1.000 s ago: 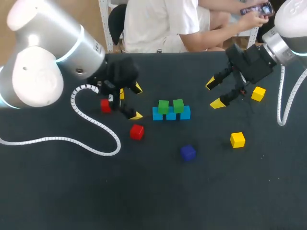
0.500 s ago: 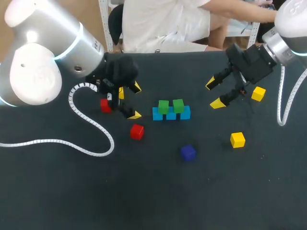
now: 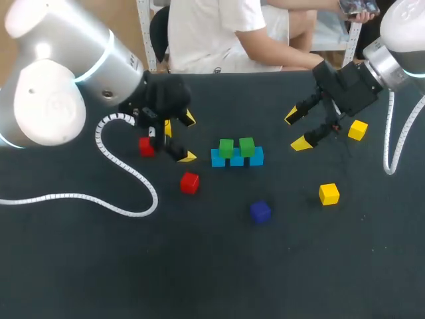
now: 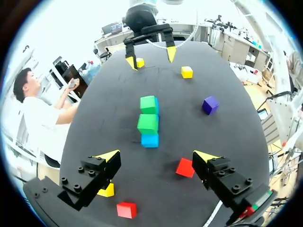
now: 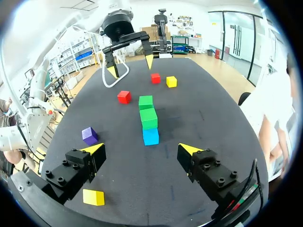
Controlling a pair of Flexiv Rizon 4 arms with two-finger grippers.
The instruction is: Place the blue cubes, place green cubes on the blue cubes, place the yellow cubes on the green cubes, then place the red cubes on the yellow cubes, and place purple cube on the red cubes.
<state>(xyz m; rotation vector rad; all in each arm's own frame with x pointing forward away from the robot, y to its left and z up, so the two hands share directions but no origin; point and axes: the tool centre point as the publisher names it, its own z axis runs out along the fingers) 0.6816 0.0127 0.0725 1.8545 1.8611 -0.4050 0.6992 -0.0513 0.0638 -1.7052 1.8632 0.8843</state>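
Nearest the bottom of the frame, just right of centre, sat the purple cube (image 3: 260, 211), alone on the dark table (image 3: 212, 279). A little higher lay a yellow cube (image 3: 329, 193) to the right and a red cube (image 3: 189, 182) to the left. At mid-frame stood the row of blue cubes (image 3: 237, 160), with two green cubes (image 3: 226, 147) side by side on top of it. The greens formed the top layer. Left of that stack hung the left gripper (image 3: 189, 139), fingers spread wide and gripping nothing. A second red cube (image 3: 146, 146) lay just left of it, and a second yellow cube (image 3: 167, 130) was half hidden behind a finger. Toward the upper right hung the right gripper (image 3: 297, 129) — also splayed open and empty — with a third yellow cube (image 3: 358, 129) near it on the right.
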